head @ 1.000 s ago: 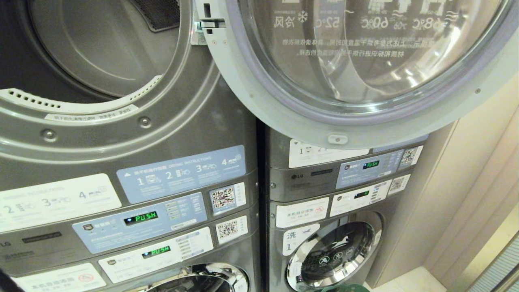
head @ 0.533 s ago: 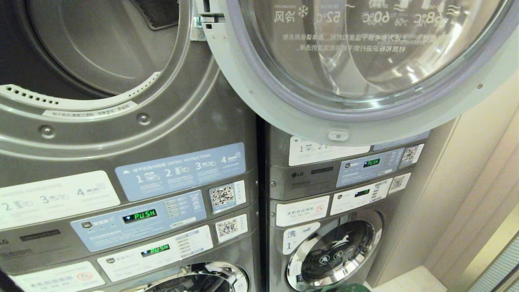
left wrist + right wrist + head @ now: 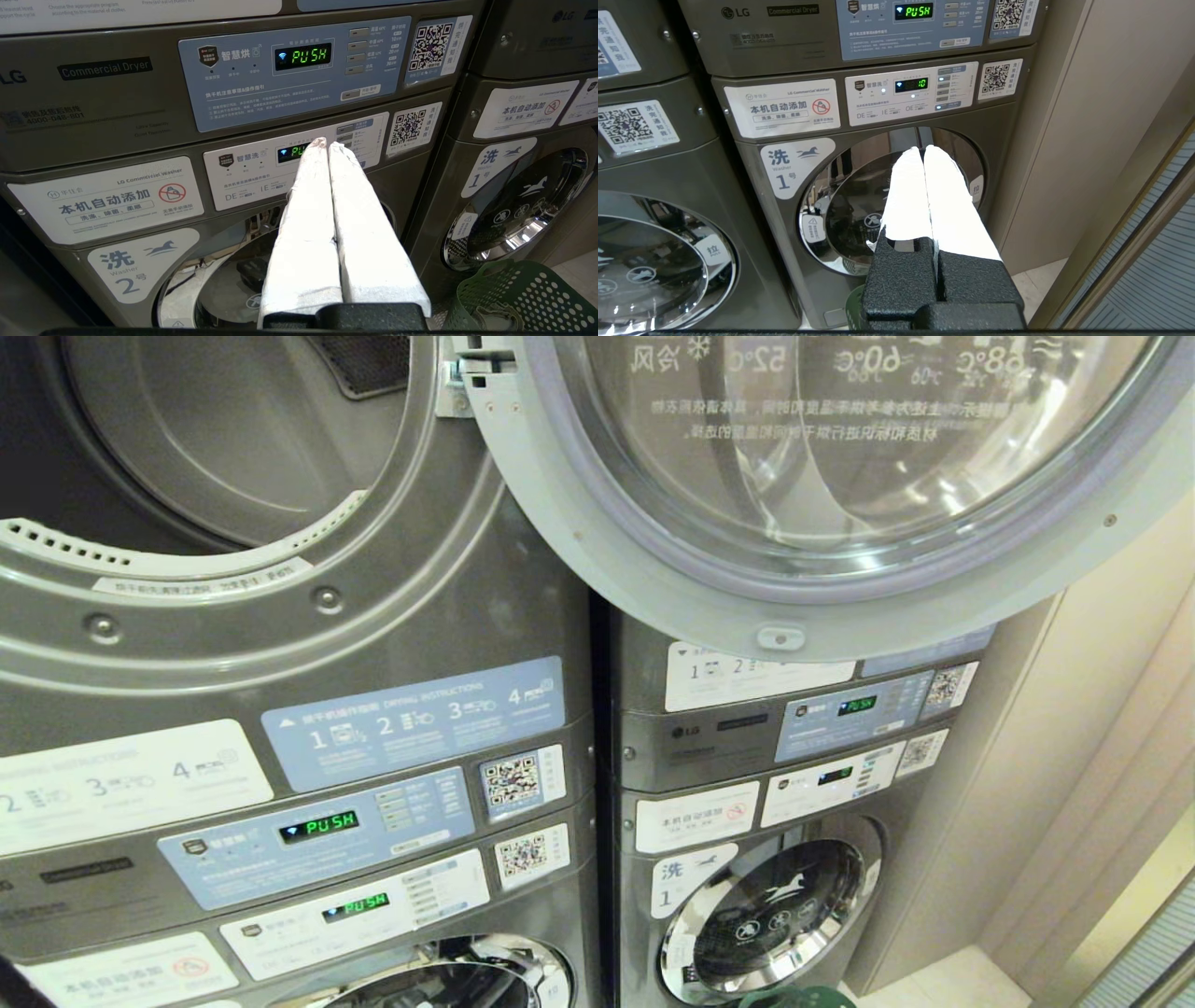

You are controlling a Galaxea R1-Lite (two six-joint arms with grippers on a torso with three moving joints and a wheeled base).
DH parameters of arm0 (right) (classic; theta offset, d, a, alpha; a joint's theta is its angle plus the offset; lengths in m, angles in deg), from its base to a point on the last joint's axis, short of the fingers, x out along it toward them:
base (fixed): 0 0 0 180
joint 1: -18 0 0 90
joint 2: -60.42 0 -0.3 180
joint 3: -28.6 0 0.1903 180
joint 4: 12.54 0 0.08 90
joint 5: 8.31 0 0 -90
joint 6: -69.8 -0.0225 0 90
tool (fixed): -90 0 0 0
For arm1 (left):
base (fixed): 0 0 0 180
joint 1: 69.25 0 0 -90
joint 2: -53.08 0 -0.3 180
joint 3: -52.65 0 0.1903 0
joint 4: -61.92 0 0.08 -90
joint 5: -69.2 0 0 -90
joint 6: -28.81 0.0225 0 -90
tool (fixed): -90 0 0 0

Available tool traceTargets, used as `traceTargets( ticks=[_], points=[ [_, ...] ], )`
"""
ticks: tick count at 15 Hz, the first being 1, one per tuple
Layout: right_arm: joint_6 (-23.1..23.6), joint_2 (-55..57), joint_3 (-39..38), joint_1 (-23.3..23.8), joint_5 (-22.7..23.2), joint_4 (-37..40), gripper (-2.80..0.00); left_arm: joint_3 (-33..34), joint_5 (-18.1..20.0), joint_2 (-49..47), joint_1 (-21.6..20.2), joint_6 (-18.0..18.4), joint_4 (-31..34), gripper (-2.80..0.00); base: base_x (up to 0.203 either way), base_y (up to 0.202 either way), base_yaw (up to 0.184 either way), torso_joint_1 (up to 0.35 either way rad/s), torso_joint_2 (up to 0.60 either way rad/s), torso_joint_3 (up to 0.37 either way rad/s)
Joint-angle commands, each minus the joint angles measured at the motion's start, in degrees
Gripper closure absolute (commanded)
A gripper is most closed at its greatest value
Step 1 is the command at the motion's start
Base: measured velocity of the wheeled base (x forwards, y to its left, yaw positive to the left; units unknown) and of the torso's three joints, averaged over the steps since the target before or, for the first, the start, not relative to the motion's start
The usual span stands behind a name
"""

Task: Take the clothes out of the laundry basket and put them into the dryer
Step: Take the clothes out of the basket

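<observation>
The grey dryer (image 3: 215,448) stands at the upper left with its drum open and nothing showing inside. Its round glass door (image 3: 822,476) is swung out to the right. Only the rim of the green laundry basket (image 3: 794,999) peeks in at the bottom of the head view; its perforated wall (image 3: 518,298) sits on the floor before the right washer. A bit of greyish cloth shows inside the basket. My left gripper (image 3: 327,142) is shut and holds nothing, pointing at the left washer's panel. In front of washer 1's door, my right gripper (image 3: 923,148) is shut too, with nothing in it. Neither arm is in the head view.
Two stacked machines stand side by side, with control panels (image 3: 317,835) reading PUSH. The lower left washer's door (image 3: 219,289) and the lower right washer's door (image 3: 887,205) are closed. A beige wall (image 3: 1074,775) closes off the right, with pale floor (image 3: 943,980) below it.
The whole head view has slid a little upward in the picture, so the camera has dipped. None of the machines or the basket has moved.
</observation>
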Motion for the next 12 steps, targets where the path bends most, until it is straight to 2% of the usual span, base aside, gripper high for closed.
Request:
traceTargets(
  ticks=[1, 12],
  points=[
    [-0.01, 0.00, 0.00, -0.02, 0.04, 0.04, 0.00, 0.09, 0.00, 0.11, -0.01, 0.02, 0.01, 0.00, 0.000, 0.000, 0.000, -0.065, 0.15, 0.083],
    [0.07, 0.00, 0.00, -0.02, 0.04, 0.04, 0.00, 0.09, 0.00, 0.11, -0.01, 0.02, 0.01, 0.00, 0.000, 0.000, 0.000, -0.069, 0.15, 0.079]
  ],
)
